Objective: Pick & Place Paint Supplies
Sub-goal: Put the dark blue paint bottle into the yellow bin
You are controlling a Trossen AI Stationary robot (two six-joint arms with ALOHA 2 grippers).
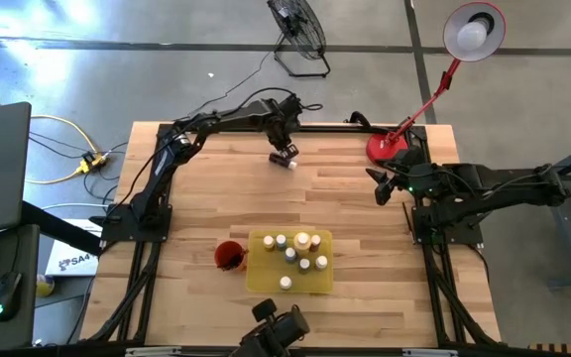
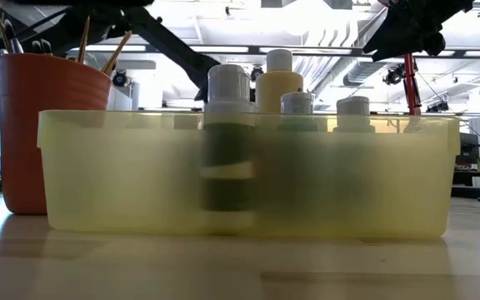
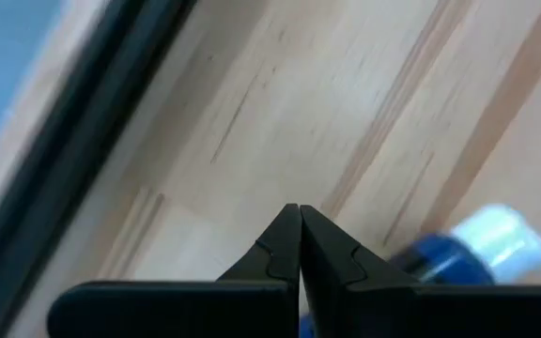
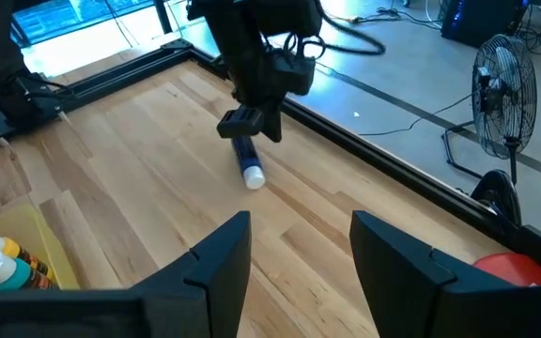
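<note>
Left pincer [image 1: 284, 154] is at the far side of the light wooden desk [image 1: 206, 198], tips pressed together, right over a small blue paint bottle with a pale cap [image 4: 249, 163] lying on its side; looks like it's barely touching it, hard to say. Nearer the front, a red cup [image 1: 229, 255] sits just beside the flat yellow tray [image 1: 262, 280] holding several pale-capped paint bottles [image 1: 301, 253]. Right pincer [image 1: 383, 188] hovers at the right edge, fingers apart, nothing in it.

Bright, even light; yellow tray [image 2: 248, 179] blurred up close
</note>
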